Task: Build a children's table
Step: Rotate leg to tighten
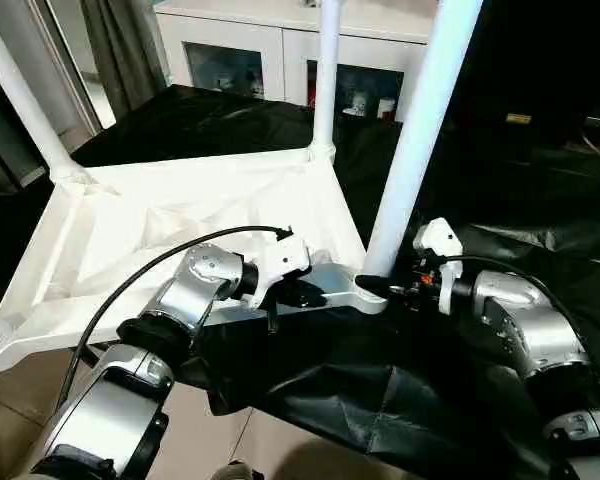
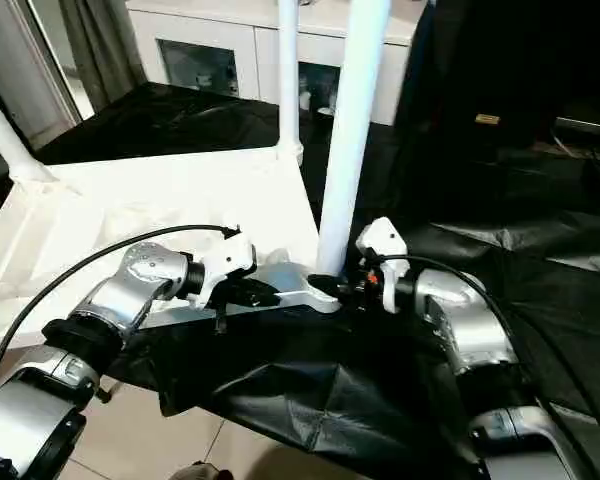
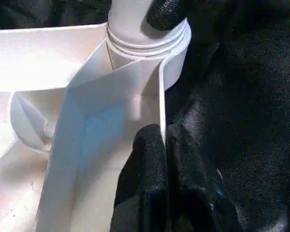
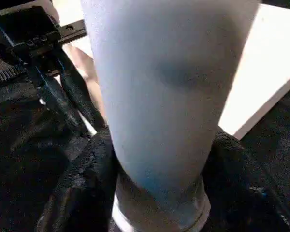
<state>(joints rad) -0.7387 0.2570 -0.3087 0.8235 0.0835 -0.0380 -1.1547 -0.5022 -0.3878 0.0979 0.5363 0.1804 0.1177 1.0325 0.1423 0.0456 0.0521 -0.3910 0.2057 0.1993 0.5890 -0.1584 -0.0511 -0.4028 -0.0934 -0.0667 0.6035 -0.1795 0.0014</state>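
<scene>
Seating long white tapering tube leg (image 1: 420,140) in upturned white plastic table (image 1: 180,230) on black-draped bench (image 1: 380,400). Right gripper (image 1: 385,287) jaws around leg base; left gripper (image 3: 165,145) pinched on rim. Next: firm downward press, presumably.
</scene>
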